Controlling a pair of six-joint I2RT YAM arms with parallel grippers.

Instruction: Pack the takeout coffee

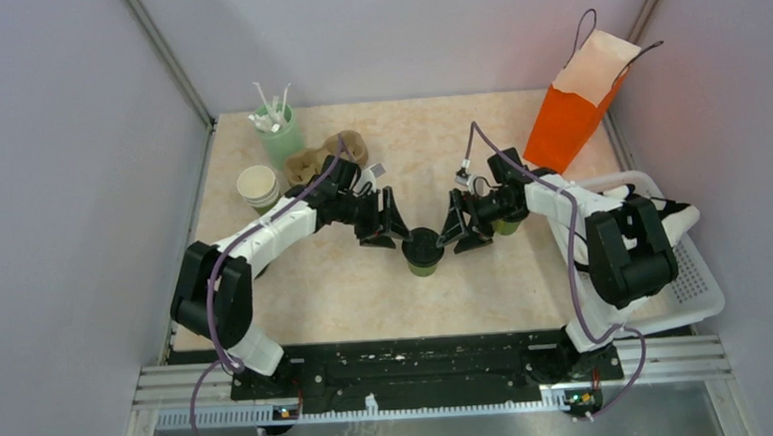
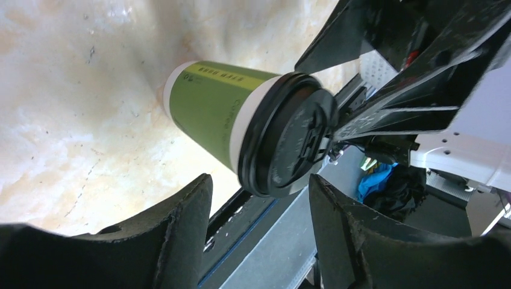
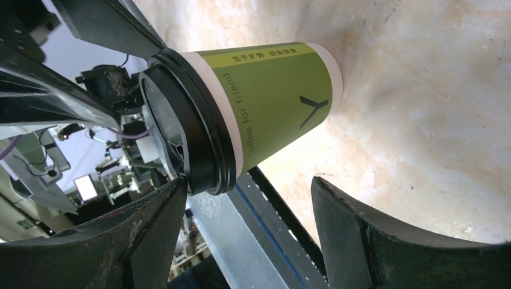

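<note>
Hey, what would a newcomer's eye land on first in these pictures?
The left gripper and right gripper, both open, face each other across a black-lidded takeout coffee standing in the middle of the table. A bright orange paper bag stands at the far right corner.

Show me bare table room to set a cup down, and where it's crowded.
Free: the near strip of table in front of the coffee cup; also the back middle, between brown carrier and orange bag. Crowded: the back-left corner, and either side of the cup, where left gripper and right gripper flank it.
</note>
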